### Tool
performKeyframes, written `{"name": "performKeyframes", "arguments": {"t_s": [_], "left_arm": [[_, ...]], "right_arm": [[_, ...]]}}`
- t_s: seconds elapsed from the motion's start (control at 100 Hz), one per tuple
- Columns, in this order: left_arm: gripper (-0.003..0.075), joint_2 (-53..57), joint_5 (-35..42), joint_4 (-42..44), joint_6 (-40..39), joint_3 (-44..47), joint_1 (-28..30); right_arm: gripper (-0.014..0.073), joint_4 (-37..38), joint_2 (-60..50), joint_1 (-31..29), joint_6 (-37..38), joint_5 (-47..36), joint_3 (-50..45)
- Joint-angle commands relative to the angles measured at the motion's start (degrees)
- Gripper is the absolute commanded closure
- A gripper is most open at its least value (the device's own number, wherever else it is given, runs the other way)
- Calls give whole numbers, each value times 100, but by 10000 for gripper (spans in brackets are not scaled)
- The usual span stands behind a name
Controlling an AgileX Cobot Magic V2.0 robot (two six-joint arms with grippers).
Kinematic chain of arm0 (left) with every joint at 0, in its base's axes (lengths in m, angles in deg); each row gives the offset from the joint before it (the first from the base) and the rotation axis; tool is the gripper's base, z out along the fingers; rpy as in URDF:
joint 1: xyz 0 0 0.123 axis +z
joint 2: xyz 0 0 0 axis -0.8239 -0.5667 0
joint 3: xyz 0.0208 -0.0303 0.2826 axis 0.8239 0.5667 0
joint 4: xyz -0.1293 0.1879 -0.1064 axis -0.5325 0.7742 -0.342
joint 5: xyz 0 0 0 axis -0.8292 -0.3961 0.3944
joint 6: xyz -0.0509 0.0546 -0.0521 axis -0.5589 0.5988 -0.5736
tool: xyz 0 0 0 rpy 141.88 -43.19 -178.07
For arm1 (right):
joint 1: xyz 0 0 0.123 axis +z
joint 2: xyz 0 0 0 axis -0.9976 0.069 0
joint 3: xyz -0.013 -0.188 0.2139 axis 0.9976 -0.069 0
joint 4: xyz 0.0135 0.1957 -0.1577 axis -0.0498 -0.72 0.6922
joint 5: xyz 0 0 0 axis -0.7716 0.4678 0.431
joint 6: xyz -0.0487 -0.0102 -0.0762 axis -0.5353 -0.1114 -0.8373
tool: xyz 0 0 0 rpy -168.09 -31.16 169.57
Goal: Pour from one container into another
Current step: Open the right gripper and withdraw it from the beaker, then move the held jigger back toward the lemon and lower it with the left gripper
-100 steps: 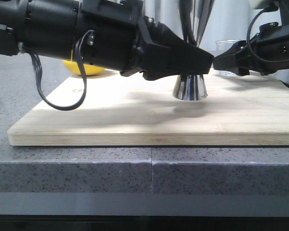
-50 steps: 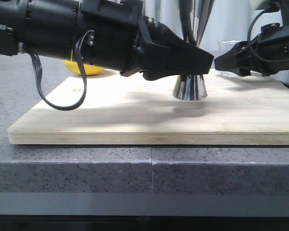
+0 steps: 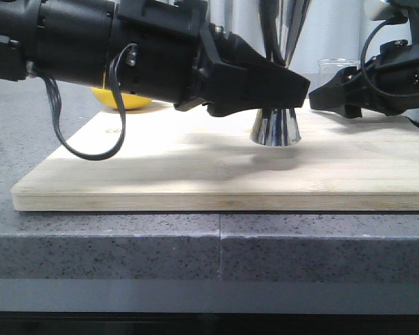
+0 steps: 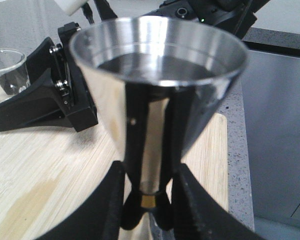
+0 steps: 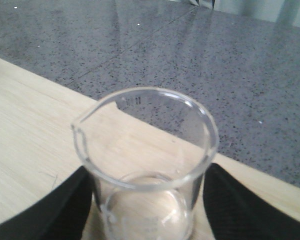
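Mirror-steel hourglass jigger [image 4: 157, 95] and clear glass beaker [image 5: 147, 165] on pale wooden board [image 3: 160, 164].
Left gripper [image 4: 149, 207] clamped on jigger's gold waist; right gripper [image 5: 147, 210] opening around upright lipped beaker; speckled grey worktop [image 3: 216, 251] beneath.

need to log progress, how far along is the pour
Done: the left hand is shut on the narrow waist of the shiny steel hourglass jigger, which stands upright on the pale wooden board. In hand: the right hand flanks the small clear glass beaker, with its fingers on both sides; contact is unclear, and it is upright, at the board's far right. Left: drawing the right hand away from the beaker.
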Motion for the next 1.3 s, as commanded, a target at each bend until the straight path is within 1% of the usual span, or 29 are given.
{"name": "performKeyframes", "arguments": {"t_s": [0.0, 0.24, 0.35, 0.51, 0.74, 1.0, 1.29], "left_arm": [[741, 308, 388, -281, -41, -175, -31], [741, 308, 388, -281, -41, -175, -31], [741, 308, 388, -281, -41, -175, -31], [741, 308, 388, -281, -41, -175, -31], [741, 308, 380, -281, -41, -175, -31], [741, 308, 335, -281, -41, -175, 6], [741, 308, 406, -291, -41, -175, 358]], "right_arm": [[76, -188, -237, -28, -6, -366, 92], [65, -404, -237, -28, -6, -389, 92], [64, -418, -249, -28, -6, -548, 92], [55, -459, -261, -28, -6, -1010, 92], [55, -615, -448, -28, -6, -1044, 102], [55, -686, -888, -28, -6, -1168, 113], [55, -712, -1640, -28, -6, -1251, 113]]}}
